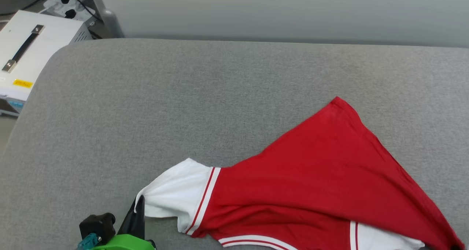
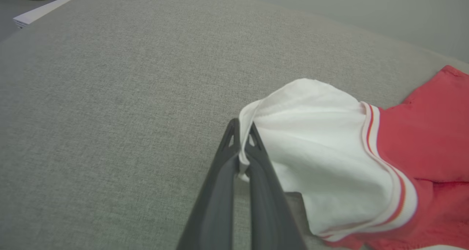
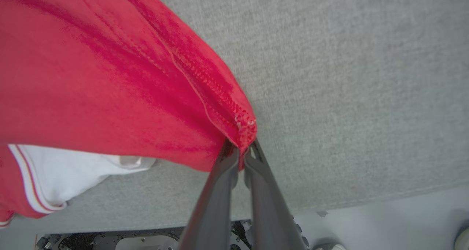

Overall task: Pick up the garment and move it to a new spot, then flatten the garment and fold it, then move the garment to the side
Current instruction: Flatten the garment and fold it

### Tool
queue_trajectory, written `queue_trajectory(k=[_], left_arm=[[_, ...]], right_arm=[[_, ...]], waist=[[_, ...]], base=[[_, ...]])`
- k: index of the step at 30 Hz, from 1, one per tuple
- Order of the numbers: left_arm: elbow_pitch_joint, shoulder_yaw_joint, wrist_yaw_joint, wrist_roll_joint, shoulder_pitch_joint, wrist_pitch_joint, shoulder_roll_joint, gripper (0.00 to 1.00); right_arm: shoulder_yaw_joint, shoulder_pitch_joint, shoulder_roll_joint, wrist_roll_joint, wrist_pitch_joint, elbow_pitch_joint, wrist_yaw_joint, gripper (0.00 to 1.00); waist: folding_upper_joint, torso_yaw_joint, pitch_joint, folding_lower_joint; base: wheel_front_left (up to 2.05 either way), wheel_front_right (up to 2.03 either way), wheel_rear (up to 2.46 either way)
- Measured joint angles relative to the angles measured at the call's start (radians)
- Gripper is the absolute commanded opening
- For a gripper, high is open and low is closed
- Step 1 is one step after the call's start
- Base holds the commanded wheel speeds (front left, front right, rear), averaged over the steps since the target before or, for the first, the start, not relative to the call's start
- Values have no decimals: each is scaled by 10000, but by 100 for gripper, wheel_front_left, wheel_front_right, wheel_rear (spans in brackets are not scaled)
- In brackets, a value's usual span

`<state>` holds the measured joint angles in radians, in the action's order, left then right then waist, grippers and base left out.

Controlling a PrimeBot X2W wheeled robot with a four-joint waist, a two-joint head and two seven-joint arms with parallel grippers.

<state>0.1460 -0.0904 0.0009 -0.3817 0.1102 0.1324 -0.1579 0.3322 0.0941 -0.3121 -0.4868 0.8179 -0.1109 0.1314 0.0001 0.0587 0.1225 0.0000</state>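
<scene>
The garment, a red T-shirt with white sleeves and striped trim, lies stretched across the near right part of the grey padded surface. My left gripper at the lower left is shut on the edge of the white sleeve; the left wrist view shows the cloth pinched between the tips of that gripper. My right gripper is shut on a red hemmed corner of the garment, lifted above the surface. A second white sleeve hangs below the red cloth.
A white box with a black handle and a power strip with cables sit beyond the far left corner. A pale wall runs behind the surface. The surface's near edge, the floor and part of the robot base show below.
</scene>
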Motion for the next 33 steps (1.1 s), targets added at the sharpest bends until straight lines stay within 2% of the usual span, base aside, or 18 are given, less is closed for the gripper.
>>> queue_trajectory(k=[4,5,7,10,18,23,27,30,33], left_arm=[[-8,-4,31,-73,129,-82,-40,0],[-19,-8,36,-77,129,-115,-98,0],[-25,-10,42,-84,129,-117,-123,0],[-52,-38,46,-86,129,-174,-144,0],[-69,-211,44,-155,96,-178,-148,0],[-123,-290,44,-155,-100,-19,-123,0],[-167,-395,23,-153,-531,92,-52,0],[-174,-546,-44,-151,-876,184,27,0],[-148,-711,-121,-142,-1230,313,113,0]], right_arm=[[328,1207,1058,278,-224,414,0,0],[313,1719,1724,282,-518,495,0,0],[182,1890,1962,265,-968,587,0,1],[-46,1905,2054,244,-2128,702,0,100],[-441,446,1546,353,-6032,677,0,100],[-1093,-929,938,412,-7127,151,0,100],[-1918,-2431,165,322,-6815,-201,0,100],[-2803,-3410,-585,56,-5705,-489,0,100],[-3718,-4310,-1360,-556,-4132,-859,-2,100]], waist=[[0,-371,-273,0],[0,-555,-398,0],[0,-630,-444,0],[0,-680,-456,0],[0,-609,-366,0],[0,-458,-169,0],[0,-333,136,0],[0,-170,378,0],[0,56,653,0]], base=[[0,0,0],[0,0,0],[0,0,0],[0,0,0],[0,0,0],[0,0,0],[0,0,0],[0,0,0],[0,0,0]])
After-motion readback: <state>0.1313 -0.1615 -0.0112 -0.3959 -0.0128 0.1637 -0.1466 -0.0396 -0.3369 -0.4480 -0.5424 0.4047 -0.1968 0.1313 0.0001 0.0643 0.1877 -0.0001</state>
